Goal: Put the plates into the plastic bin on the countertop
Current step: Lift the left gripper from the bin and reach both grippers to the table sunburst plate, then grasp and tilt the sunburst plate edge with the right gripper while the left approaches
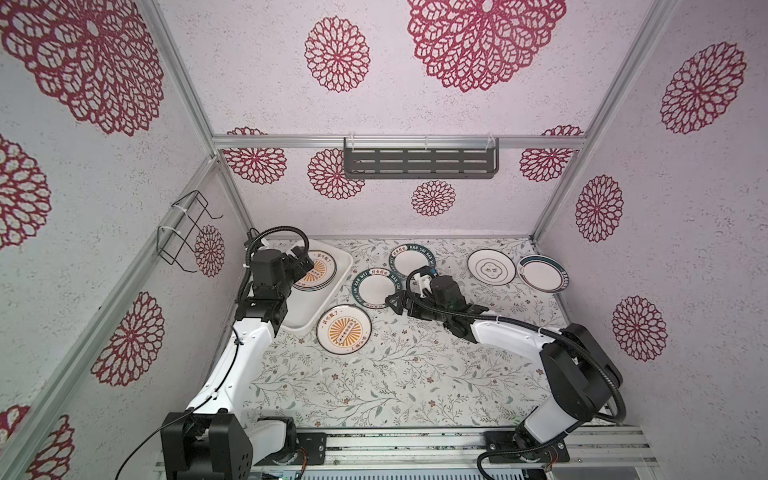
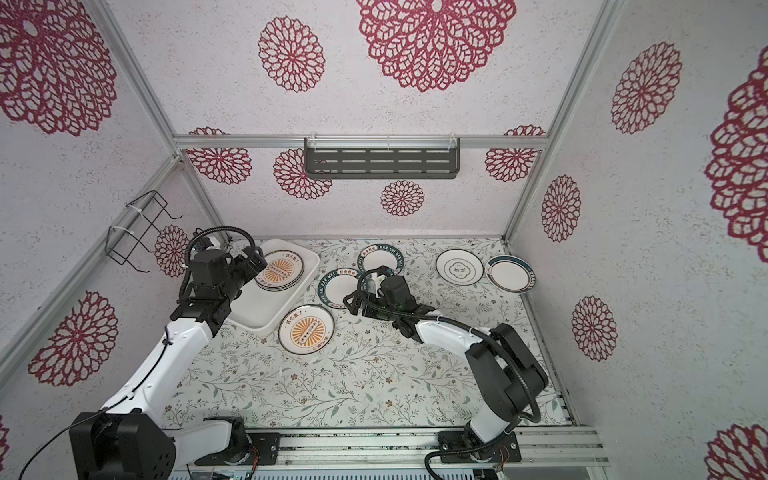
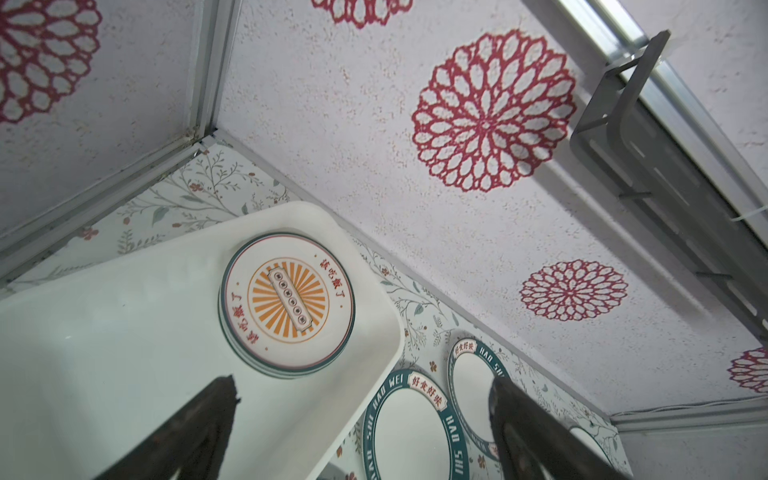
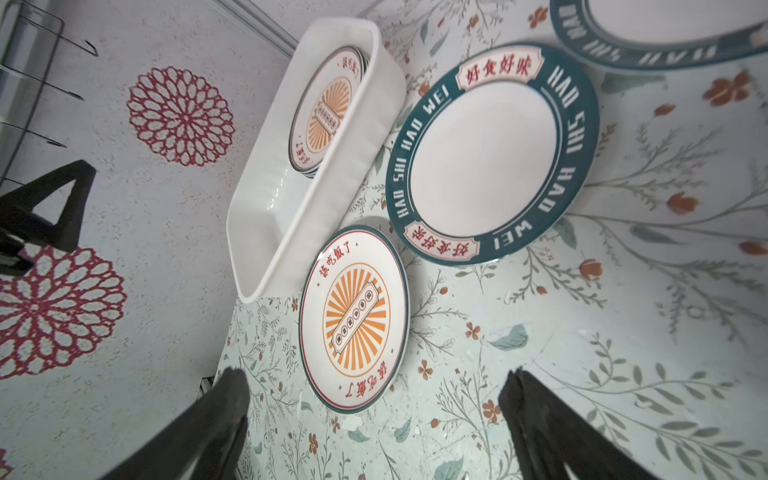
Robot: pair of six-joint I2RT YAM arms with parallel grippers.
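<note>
Left fingers [image 3: 199,428]: wide apart, empty, over plastic bin [image 3: 124,332]. Right fingers [image 4: 208,428]: wide, empty, above bench [image 1: 374,386]. Bin: back-left corner of bench. Stacked plates [image 1: 320,276] (sunburst uppermost): in bin's far end. Sunburst plate [image 1: 344,330]: on bench, just beside bin; four more plates beyond.

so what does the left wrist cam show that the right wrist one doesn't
Only the left wrist view shows the dark wall shelf. Only the right wrist view shows the whole orange plate on the counter, and the wire rack. Both share the white bin with its stack of plates, and the teal-rimmed plate beside it.
</note>
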